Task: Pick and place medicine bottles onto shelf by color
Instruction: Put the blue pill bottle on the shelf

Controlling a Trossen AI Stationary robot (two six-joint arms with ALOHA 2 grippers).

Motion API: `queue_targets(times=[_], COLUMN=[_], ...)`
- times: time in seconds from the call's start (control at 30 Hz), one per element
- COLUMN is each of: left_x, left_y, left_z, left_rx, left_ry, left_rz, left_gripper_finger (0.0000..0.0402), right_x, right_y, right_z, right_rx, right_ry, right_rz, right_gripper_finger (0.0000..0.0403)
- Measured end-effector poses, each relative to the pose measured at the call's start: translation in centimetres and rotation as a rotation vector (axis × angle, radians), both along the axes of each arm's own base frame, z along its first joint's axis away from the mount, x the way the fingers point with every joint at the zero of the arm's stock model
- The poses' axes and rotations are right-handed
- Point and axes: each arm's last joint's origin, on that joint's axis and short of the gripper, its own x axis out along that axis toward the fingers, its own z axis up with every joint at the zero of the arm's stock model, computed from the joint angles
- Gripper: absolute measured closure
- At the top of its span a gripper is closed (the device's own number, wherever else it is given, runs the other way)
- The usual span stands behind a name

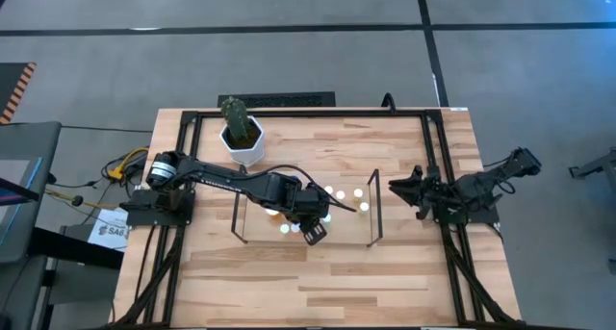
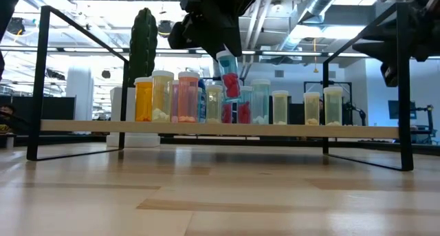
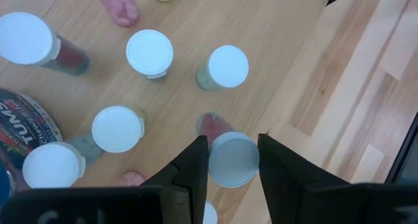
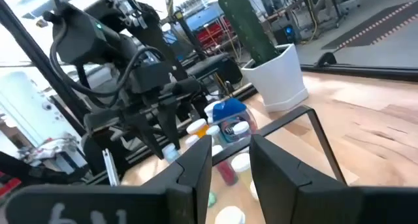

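Observation:
Many small medicine bottles (image 2: 161, 95) stand in a row on the low light-wood shelf (image 2: 289, 129), mostly white-capped (image 3: 149, 52). My left gripper (image 3: 233, 140) reaches over the shelf (image 1: 258, 229) and is shut on one clear bottle with red contents (image 2: 231, 81), which hangs above the row. A larger blue-capped bottle (image 4: 228, 110) stands among the others. My right gripper (image 1: 395, 184) is drawn back at the table's right side, level, open, with nothing between its fingers (image 4: 196, 165). My left gripper pinches the bottle's white cap (image 3: 221, 164) between its two fingers, one on either side. The fingers slant down from above. The bottle hangs tilted below them, its red-filled body (image 2: 234, 88) clear of the shelf and the other bottles.
A white pot with a green cactus (image 1: 243, 138) stands behind the shelf's far left corner. Thin dark upright frames (image 1: 375, 207) close the shelf's two short ends. A labelled tub (image 3: 19, 126) sits among the bottles. The black table frame (image 1: 438, 157) runs beside my right arm.

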Motion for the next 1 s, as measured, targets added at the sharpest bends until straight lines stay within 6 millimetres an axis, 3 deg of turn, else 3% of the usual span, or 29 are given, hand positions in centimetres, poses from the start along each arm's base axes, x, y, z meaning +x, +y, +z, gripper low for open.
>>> queue_targets(times=[0.4,1.0], left_x=[-0.02,-0.58], left_y=[0.00,-0.30], left_z=[-0.01,-0.24], left_rx=[0.011,0.089], left_ry=[0.002,0.048], left_rz=[-0.025,-0.308], left_gripper_finger=[0.0307,0.0307], right_x=[0.05,0.06], right_y=[0.02,0.03], right_z=[-0.07,-0.13], right_rx=[-0.010,-0.012], right_ry=[0.009,0.013], right_rz=[0.000,0.000], right_gripper_finger=[0.0275,0.0274])
